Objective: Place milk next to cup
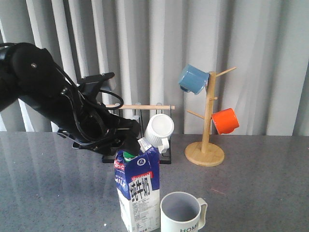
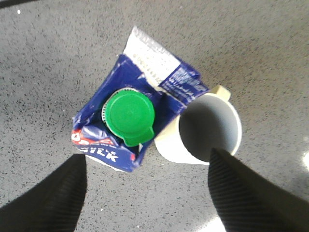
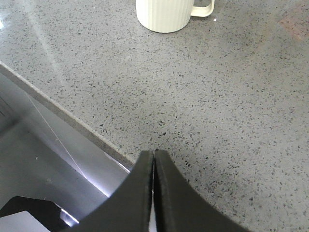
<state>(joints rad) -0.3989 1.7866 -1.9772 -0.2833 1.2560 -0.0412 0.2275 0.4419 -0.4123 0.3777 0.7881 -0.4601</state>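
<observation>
Hovering just above the milk (image 2: pixel 126 126), your left gripper (image 2: pixel 145 193) has its two dark fingers (image 2: pixel 53 198) spread wide apart, holding nothing. In the left wrist view the carton's green cap (image 2: pixel 130 118) sits directly below the hand, in the gap between the fingers, with no finger touching it. The carton stands upright on the grey speckled table (image 1: pixel 251 188), its folded gable top pointing up at the gripper.

Right beside the carton, under the other finger of that same hand, is the cup (image 2: pixel 205 133), an off-white mug with a pale grey inside. Carton and mug sit so close that their sides seem to meet, though you cannot tell for certain if they touch. From the front, the mug (image 1: pixel 182 213) shows part of its "HOME" lettering.

Your right gripper (image 3: pixel 154 164) has its fingers pressed together, empty, low over the table near its edge, with the mug (image 3: pixel 166 14) well beyond it.

Farther back stand a white mug (image 1: pixel 159 129) on a dark rack (image 1: pixel 164 155), and a wooden mug tree (image 1: pixel 208 116) carrying a blue mug (image 1: pixel 193 79) and an orange mug (image 1: pixel 226 121).
</observation>
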